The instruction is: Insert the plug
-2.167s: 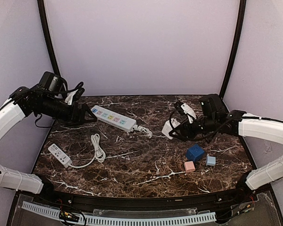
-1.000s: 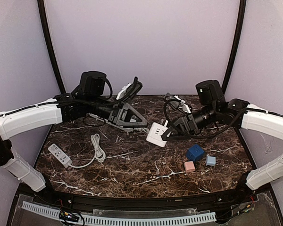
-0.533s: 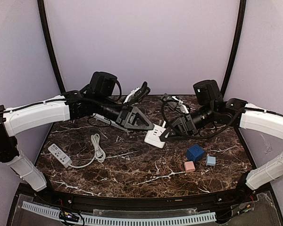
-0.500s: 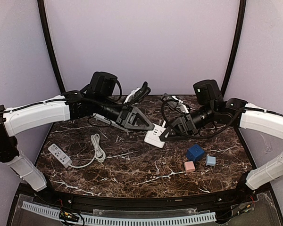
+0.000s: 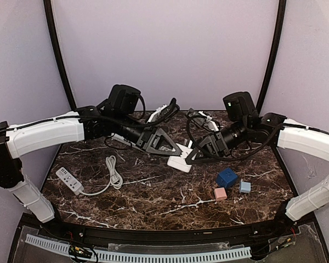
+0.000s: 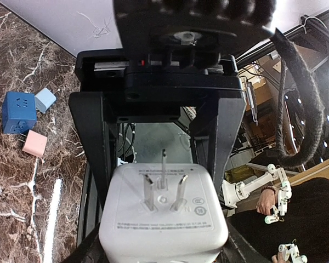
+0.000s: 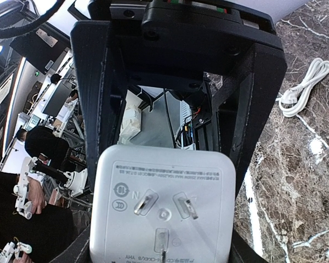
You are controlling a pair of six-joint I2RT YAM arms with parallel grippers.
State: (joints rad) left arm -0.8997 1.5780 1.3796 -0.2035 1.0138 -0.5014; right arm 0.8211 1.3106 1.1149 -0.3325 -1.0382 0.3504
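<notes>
**Clerk:** First entry, the plug?

**Keeper:** Plug (image 6: 163,219): one white block with rounded corners. Three metal prongs (image 6: 162,189) stand on its printed face, which is turned towards both wrist cameras. Location: over the middle of the surface (image 5: 153,208), between the two arms. Whether it rests on the marble, I cannot tell.

**Clerk:** Right end effector?

**Keeper:** Right end effector (image 5: 193,155): comes in from the right. Its black fingers (image 6: 93,159) pinch the plug by two opposite sides.

**Clerk:** And the left?

**Keeper:** Left end effector (image 5: 172,147): comes in from the left, facing the right one nose to nose. One finger stands on each side of the same plug. Whether they press on it or stand just clear, I cannot tell.

**Clerk:** Any sockets listed?

**Keeper:** Strip (image 5: 69,179): small and white, lying flat near the left edge. A white cord (image 5: 114,172) runs from it and is looped just beside it. Both are well apart from the plug.

**Clerk:** Sundries?

**Keeper:** Three cubes, right of centre and near one another:
- Blue cube (image 5: 226,177), the largest.
- Pink cube (image 5: 220,193), just nearer the arm bases than the blue one.
- Pale cube (image 5: 245,187), light blue, to the blue cube's right.

None of them touches an arm.

**Clerk:** The surface itself?

**Keeper:** Dark brown marble pattern with white veins.
</notes>
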